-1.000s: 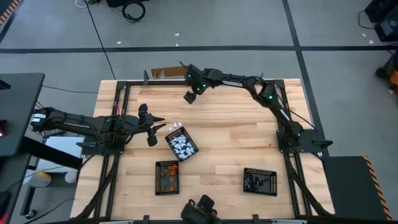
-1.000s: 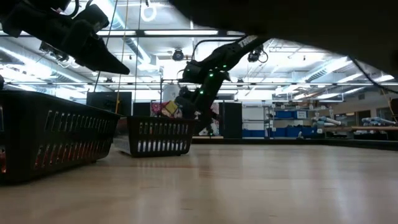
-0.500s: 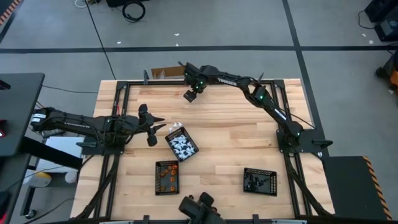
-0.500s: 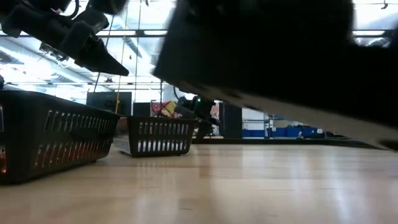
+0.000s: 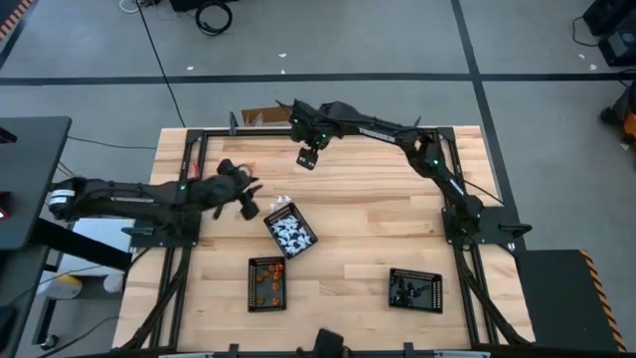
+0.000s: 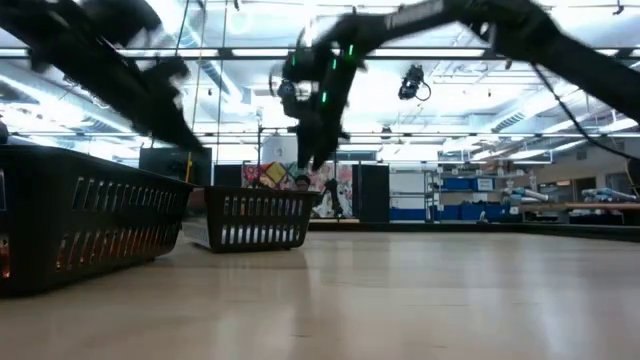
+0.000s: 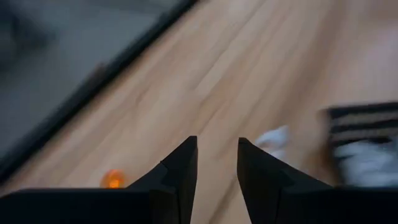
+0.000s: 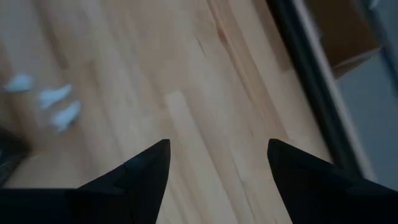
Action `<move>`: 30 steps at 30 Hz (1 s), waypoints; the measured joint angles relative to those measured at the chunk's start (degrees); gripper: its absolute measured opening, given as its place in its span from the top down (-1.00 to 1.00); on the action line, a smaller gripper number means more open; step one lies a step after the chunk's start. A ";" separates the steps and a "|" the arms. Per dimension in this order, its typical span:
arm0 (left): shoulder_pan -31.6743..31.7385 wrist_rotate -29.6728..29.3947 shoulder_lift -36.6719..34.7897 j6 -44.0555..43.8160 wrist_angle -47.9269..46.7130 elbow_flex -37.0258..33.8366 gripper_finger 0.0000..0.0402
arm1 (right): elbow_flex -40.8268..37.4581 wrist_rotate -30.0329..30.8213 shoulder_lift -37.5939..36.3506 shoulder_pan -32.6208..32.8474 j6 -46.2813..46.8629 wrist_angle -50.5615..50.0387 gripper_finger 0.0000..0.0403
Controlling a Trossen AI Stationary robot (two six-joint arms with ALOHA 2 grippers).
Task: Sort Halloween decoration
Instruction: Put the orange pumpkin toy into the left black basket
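The left end effector (image 5: 248,198) hangs above the pale wooden worktop (image 5: 378,219) toward its left side, its two dark fingers (image 7: 180,168) set a narrow gap apart with nothing between them. Just beside it, toward the middle of the worktop, sits a black rectangular slotted tray full of white toy pieces (image 5: 290,232), turned at an angle, with a few loose white pieces (image 5: 281,204) lying on the wood at its far corner, close to the fingertips. Nearer the front edge stands a second black tray holding orange pieces (image 5: 266,282), and well to the right a third black tray holding black pieces (image 5: 414,289). The right end effector (image 5: 307,156) hovers over the far edge of the worktop, well apart from all three trays, its fingers spread wide and holding nothing. The left wrist view shows a single small orange piece (image 7: 112,179) on bare wood beside the fingers, which in the high view is only a faint orange speck (image 5: 247,167). The right wrist view picks out three loose white pieces (image 8: 55,98) on the wood ahead of its fingers (image 8: 142,174). The low view shows the slotted tray walls (image 6: 255,220), with some of the orange and white contents visible through the slots.
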 joint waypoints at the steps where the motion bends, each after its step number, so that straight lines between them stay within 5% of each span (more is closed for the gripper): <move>1: 2.82 1.36 2.34 -0.79 -0.59 0.37 0.41 | -0.78 1.72 -1.54 0.99 -0.72 0.13 -0.36; 8: 16.77 8.09 19.00 -0.82 -5.48 11.06 0.41 | -23.45 3.87 -14.10 5.31 -1.33 18.63 -0.34; 19: 24.15 9.41 29.66 0.45 -2.36 13.04 0.25 | -67.06 5.69 -36.27 9.49 9.60 61.07 -0.22; 23: 27.63 12.65 31.06 0.38 -0.95 13.05 0.02 | -74.28 5.95 -40.17 10.14 10.66 71.49 -0.22; 30: 33.64 16.15 34.94 -1.77 -3.05 13.04 -0.10 | -75.77 6.02 -42.82 10.12 11.01 71.85 -0.21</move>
